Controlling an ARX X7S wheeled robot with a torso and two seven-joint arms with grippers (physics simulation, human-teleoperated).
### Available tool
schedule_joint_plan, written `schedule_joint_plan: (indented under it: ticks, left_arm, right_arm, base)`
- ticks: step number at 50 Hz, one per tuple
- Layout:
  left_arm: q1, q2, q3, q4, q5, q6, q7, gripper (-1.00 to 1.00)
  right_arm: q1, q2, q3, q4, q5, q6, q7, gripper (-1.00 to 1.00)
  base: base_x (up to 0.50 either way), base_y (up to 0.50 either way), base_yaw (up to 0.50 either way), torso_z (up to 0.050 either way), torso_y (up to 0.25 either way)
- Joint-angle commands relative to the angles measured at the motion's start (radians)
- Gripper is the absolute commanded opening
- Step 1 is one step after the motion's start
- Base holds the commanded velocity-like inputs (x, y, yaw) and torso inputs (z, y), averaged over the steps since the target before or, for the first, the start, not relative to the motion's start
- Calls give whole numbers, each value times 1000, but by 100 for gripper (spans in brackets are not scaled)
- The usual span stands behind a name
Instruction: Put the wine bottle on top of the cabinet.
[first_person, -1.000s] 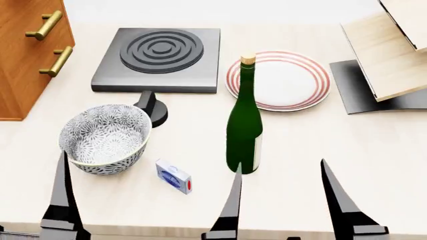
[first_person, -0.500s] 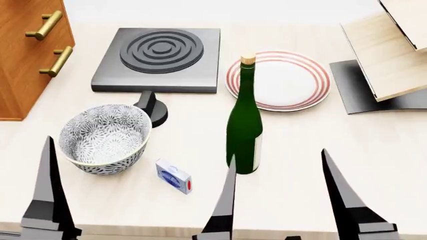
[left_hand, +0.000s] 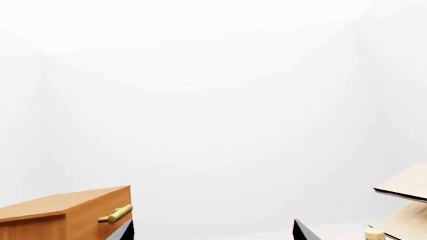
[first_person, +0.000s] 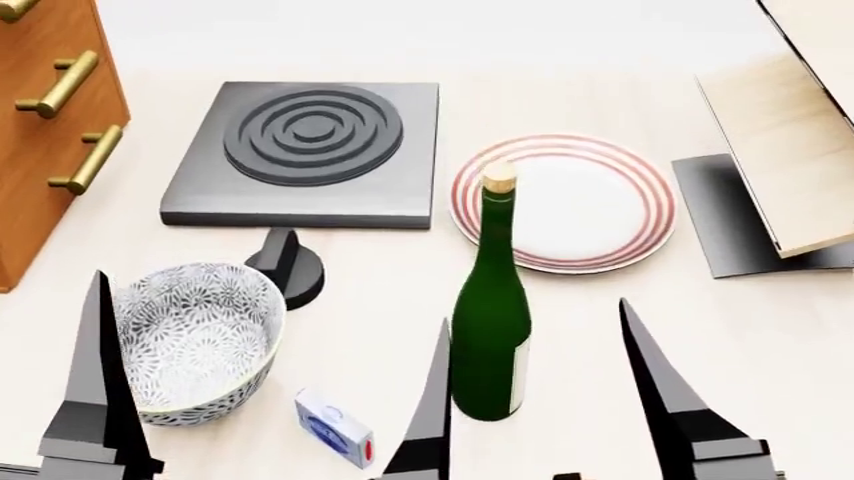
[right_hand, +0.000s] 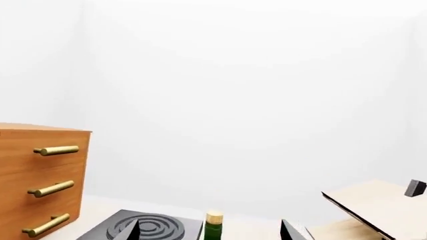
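Toward the near edge of the bench (first_person: 801, 330), about midway along it, the wine bottle (first_person: 490, 340) stands upright, its long axis vertical and its cork topmost. The right gripper (first_person: 534, 375) is released, its two dark fingers spread wide; in the head view the bottle's base sits between them, nearer the inner finger, so the bottle lies straight ahead of this claw. I cannot tell from that view whether the fingertips are level with the glass or short of it. The right wrist view shows only the cork and neck low between the finger tips, which suggests the claw points over the bench rather than at the body.

The left gripper (first_person: 267, 385) is also released, and its one visible finger is to the left of the patterned bowl (first_person: 194, 335), so the right arm is the nearer one.

The cabinet (first_person: 47, 120) stands at the far left edge of the bench, well apart from the bottle. Between them lie the bowl, a small blue-and-white box (first_person: 332, 428), a black knob (first_person: 287, 265) and the dark hotplate (first_person: 307, 150). A red-ringed plate (first_person: 581, 200) lies just behind the bottle, and a pale slanted rack (first_person: 787, 150) is at the right edge.

A carry leftward would probably need to clear the bowl and rise to the cabinet's top.
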Motion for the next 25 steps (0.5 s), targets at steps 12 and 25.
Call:
schedule_joint_plan:
  ticks: [12, 25]
  left_arm:
    - [2, 4, 0, 1, 0, 0, 3, 100]
    - [5, 2, -5, 1, -2, -1, 4, 100]
  right_arm:
    - [3, 17, -9, 3, 18, 3, 15, 100]
    - [1, 12, 10, 13, 33, 14, 39, 100]
  base:
    - [500, 0, 0, 0, 0]
    - [357, 0, 0, 0, 1]
